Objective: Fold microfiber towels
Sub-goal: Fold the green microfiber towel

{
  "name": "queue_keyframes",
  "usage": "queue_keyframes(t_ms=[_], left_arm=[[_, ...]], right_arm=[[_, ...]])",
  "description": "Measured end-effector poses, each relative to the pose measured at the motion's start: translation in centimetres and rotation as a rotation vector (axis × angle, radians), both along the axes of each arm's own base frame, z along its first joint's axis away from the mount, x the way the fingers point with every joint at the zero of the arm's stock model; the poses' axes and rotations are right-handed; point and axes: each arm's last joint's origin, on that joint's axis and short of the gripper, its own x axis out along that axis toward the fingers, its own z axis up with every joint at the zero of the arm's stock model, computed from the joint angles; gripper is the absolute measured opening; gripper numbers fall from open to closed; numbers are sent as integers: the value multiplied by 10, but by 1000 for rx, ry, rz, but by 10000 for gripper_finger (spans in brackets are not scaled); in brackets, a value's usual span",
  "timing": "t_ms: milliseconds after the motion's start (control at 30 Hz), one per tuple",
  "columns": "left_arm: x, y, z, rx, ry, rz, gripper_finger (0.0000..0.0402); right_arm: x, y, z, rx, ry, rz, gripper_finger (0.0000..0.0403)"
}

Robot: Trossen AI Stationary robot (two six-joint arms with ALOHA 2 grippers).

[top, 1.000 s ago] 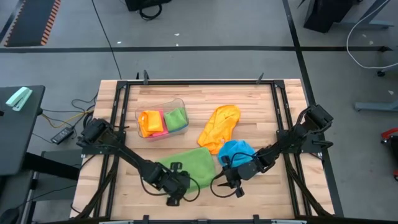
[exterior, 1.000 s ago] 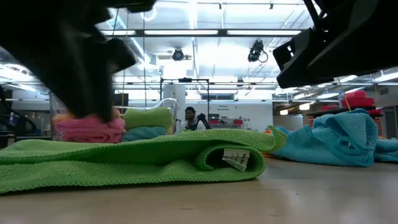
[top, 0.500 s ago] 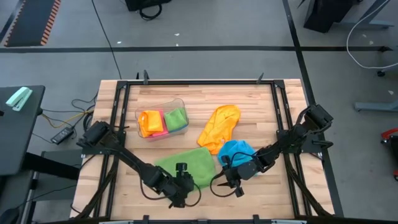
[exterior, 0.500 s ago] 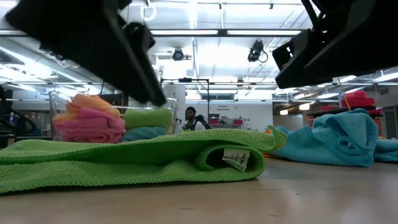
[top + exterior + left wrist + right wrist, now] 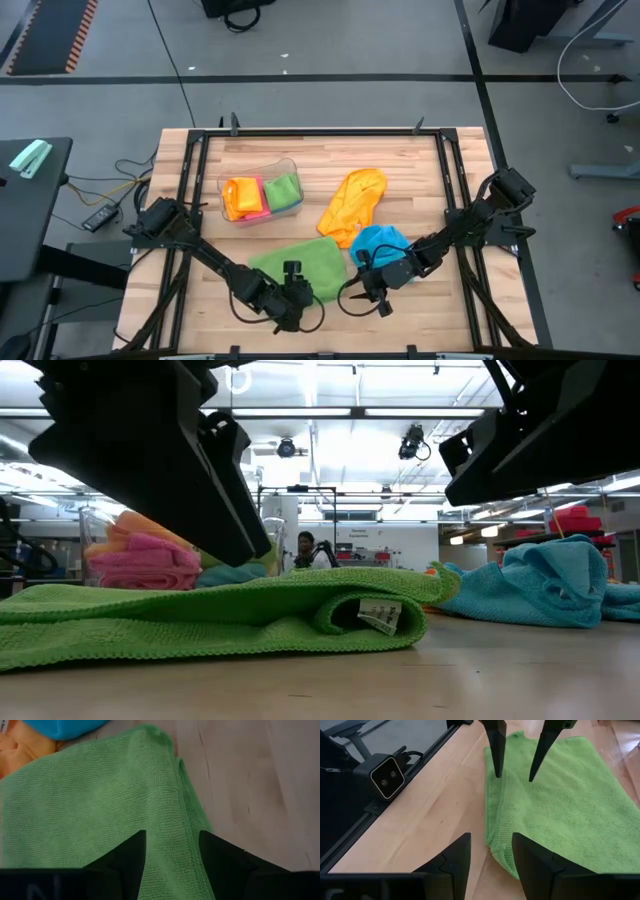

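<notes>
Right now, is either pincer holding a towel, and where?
Nothing is held. The left pincer hangs open above the green towel near its folded edge; the right pincer is open beside it.

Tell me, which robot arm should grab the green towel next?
Probably the left. The left gripper hangs open right above the folded edge of the green towel, fingers pointing down at it. The right gripper waits off to the side over bare table, beside the blue towel.
</notes>
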Motion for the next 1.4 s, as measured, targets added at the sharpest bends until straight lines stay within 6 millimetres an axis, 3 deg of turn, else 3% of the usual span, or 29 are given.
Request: queue_keyframes(t_ms=[400, 733, 1400], left_arm=[[1, -1, -19, -3, 57, 14, 192], [2, 1, -19, -1, 61, 22, 160], [7, 9, -13, 31, 72, 56, 10]], right_arm=[[0, 0, 0, 1, 0, 0, 152], [0, 0, 0, 1, 0, 0, 152], [0, 0, 0, 1, 0, 0, 152]])
